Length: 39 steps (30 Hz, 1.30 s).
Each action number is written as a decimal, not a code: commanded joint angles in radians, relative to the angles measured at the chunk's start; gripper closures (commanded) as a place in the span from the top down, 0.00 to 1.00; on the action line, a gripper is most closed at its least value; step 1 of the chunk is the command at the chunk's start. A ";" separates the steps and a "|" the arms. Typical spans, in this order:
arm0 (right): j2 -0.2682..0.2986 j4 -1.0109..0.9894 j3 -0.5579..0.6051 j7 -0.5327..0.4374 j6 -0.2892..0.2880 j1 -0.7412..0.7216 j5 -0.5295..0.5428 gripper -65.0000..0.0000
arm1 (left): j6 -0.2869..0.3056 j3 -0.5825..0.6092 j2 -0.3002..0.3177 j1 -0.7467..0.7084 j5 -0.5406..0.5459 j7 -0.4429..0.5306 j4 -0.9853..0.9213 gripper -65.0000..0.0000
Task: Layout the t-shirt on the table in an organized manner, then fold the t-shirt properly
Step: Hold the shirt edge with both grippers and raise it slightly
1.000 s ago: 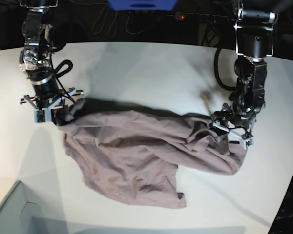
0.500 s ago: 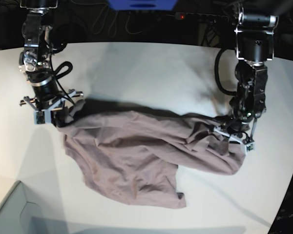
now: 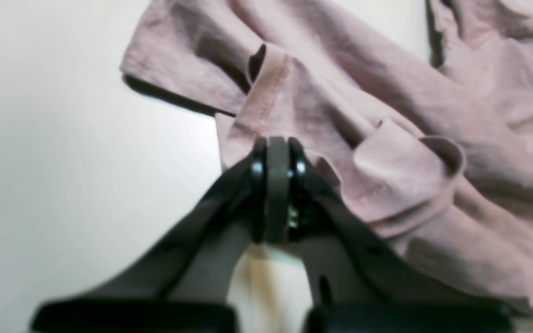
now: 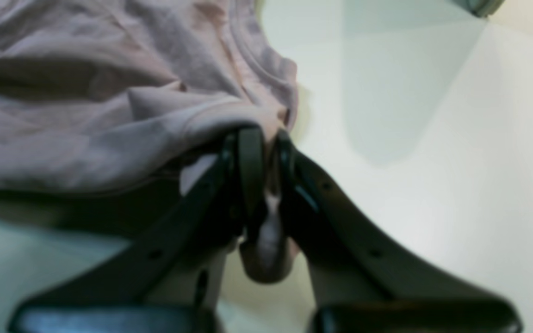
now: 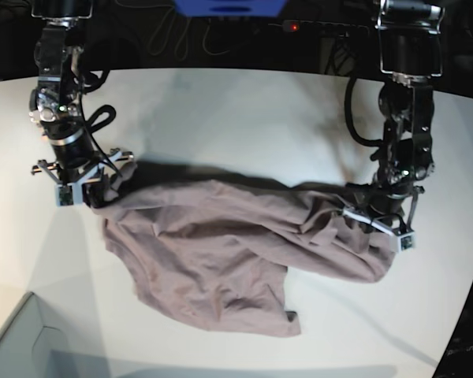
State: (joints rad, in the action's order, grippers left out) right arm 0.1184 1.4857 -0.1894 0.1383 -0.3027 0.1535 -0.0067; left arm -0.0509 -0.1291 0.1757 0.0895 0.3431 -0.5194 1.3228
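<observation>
- The t-shirt lies crumpled across the middle of the white table, stretched between the two arms and bunched into ridges toward the left arm's side.
- It is soft, light cotton that drapes and creases freely. It will likely sag and twist wherever it is unsupported, so it should need two separated holds to spread flat.
- The stitched hems look like the firmest places to hold. A folded hem edge shows just beyond the left gripper's tips.
- The right gripper is clamped on a gathered fold of the shirt, with cloth bulging out between its jaws.
- The left gripper has its jaws pressed together at a hem edge. Whether any cloth is actually caught between them I cannot tell; if not, it would need another try.
- No brand, label or readable writing shows anywhere. The neck label is not visible.
</observation>
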 commanded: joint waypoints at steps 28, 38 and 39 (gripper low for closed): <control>0.074 0.048 -0.005 -0.038 -0.011 0.088 0.007 0.00 | 0.007 -0.169 -0.031 -0.435 0.007 0.021 0.211 0.01; 0.074 0.048 -0.006 -0.038 -0.011 0.097 0.007 0.00 | 0.004 -0.174 -0.020 -0.469 0.142 -0.054 0.281 0.69; 0.074 0.048 -0.006 -0.038 -0.011 0.107 0.007 0.00 | 0.006 -0.174 -0.020 -0.471 0.150 -0.074 0.284 0.75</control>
State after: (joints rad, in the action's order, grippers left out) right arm 0.1829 1.5135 -0.1894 0.1272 -0.3027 0.2611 -0.0063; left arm -0.0494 -0.3000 0.1471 -0.3851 0.4854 -0.6102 1.5883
